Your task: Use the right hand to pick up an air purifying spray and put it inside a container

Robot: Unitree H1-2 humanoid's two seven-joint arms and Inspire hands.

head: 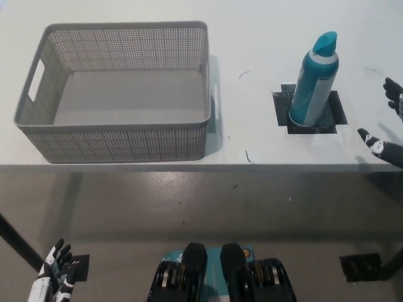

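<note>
One spray bottle point(313, 80), teal with a teal cap, upright at upper right of the frame. One grey basket point(113, 148) with perforated walls at upper left. One black square mat point(334, 108) under the bottle. One white table point(252, 38) across the top half. Two robot hands: one white left hand point(53, 277) at lower left, one black right hand point(387, 126) at the right edge, only partly in frame. One small dark square point(360, 267) on the floor at lower right.

**Table and what stands on it**

The white table point(264, 38) carries a grey perforated basket point(113, 135) far from the black robot hand point(387, 126), and a teal spray bottle point(313, 78) upright on a black square patch point(334, 107) near that hand.
</note>
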